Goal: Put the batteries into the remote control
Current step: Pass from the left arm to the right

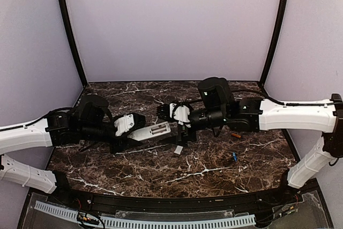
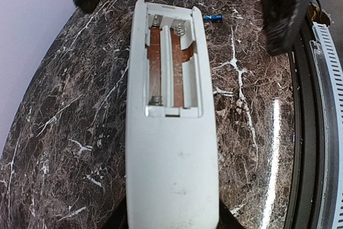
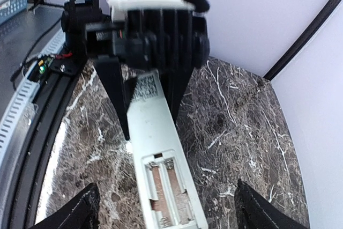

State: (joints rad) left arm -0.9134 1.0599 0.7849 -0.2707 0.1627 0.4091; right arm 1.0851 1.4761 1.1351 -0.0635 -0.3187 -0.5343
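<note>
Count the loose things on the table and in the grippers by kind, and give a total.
Batteries: 2, the orange battery and the blue battery
Remote control: 1
Battery cover: 1
Total: 4

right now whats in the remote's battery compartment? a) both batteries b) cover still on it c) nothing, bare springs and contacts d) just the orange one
c: the remote control, held by the left gripper, shows an open compartment with only springs and copper strips, and the blue battery lies on the table.
</note>
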